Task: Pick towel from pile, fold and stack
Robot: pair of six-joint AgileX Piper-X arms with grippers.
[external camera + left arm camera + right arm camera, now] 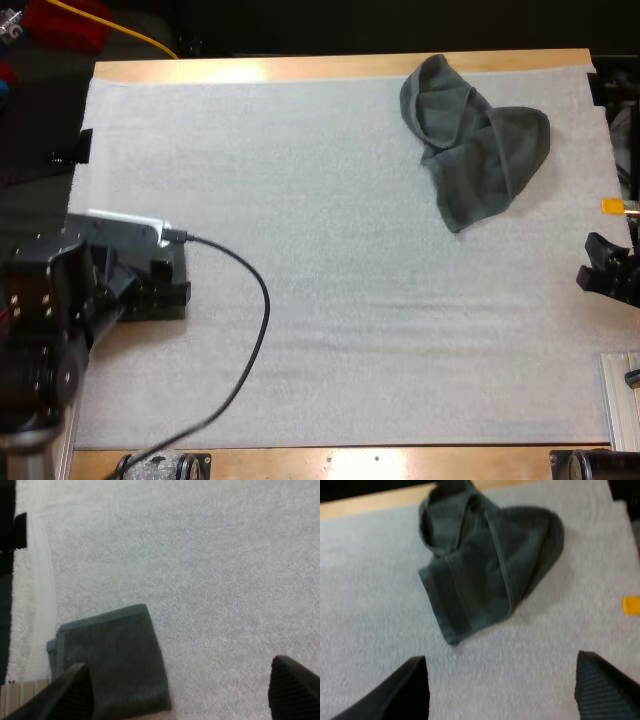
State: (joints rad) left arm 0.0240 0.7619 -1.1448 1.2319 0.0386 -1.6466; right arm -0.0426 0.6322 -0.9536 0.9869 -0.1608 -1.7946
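Nearest, the left gripper (177,687) hung high over the white mat (350,330) at its left edge, its two black fingers spread wide with nothing between them. A folded towel (112,662), dark grey-green, lay flat on the mat just beside and partly under one finger, close to the mat's border. Any sideways move made too low might catch that towel and drag it out of square, spoiling the base of the stack.

Farther along the right side, the right gripper (502,685) was likewise wide open and empty, well short of the crumpled towel (475,150). That towel, the one to pick, lay bunched near the mat's far right, not far from the bare edge of the wooden table (300,68), with several folds lying over one another and a rounded flap spread to one side.

The main risk appeared to lie in the grasp. A pinch on a single loose flap could lift the cloth twisted, leaving no clean edge to fold along. Fingers driven too deep might nip the mat with it.
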